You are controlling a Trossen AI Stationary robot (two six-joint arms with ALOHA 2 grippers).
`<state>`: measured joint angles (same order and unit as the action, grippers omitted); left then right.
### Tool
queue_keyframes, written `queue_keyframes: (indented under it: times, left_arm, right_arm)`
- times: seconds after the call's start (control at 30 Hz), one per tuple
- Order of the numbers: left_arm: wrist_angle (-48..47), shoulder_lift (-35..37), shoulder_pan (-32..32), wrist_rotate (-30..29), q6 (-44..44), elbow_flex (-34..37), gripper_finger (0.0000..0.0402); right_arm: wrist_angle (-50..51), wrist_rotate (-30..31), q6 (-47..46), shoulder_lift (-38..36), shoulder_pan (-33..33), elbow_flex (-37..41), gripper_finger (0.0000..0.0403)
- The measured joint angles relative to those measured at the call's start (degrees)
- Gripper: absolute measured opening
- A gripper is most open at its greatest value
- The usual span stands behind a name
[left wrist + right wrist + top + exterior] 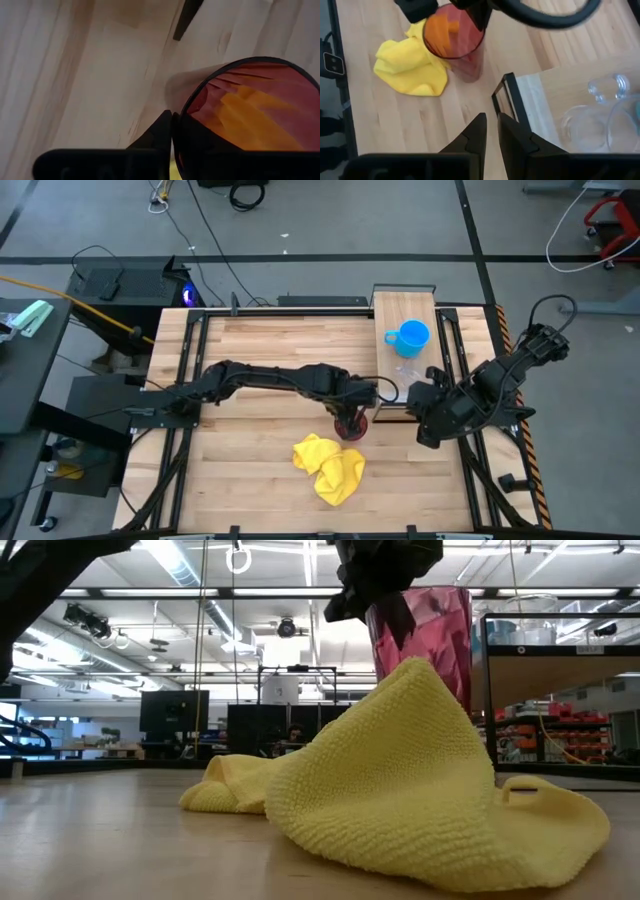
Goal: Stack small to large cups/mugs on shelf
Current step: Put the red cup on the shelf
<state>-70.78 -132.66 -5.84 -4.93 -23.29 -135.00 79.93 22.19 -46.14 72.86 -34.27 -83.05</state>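
The left gripper clamps its fingers on the rim of the dark red tumbler, which stands upright beside the yellow cloth on the bench, near the shelf's corner. The blue mug and the clear cup sit on the shelf. The right gripper hovers nearby, its fingers nearly shut on nothing.

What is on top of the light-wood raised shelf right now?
On the light-wood shelf stand a bright blue handled mug and a small clear cup. The right gripper hides part of the near end.
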Motion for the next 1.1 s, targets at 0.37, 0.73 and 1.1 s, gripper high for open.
queue_keyframes:
  times: [0.37, 0.73, 1.1]
  left_arm:
    - [2.2, 0.0, 0.6, 1.6, 0.0, 0.0, 0.0046]
    - [2.9, 0.3, 1.5, 1.7, 0.0, 0.0, 0.0066]
    - [2.6, 3.8, 3.2, 1.8, -1.5, 0.0, 0.0078]
  right_arm:
    - [-0.8, -0.3, 2.3, 0.0, 0.9, 0.0, 0.0060]
    - [-0.8, -0.2, 2.4, 0.0, 0.9, 0.0, 0.0074]
    - [-3.0, -0.3, 5.0, 0.1, 4.2, -0.1, 0.0078]
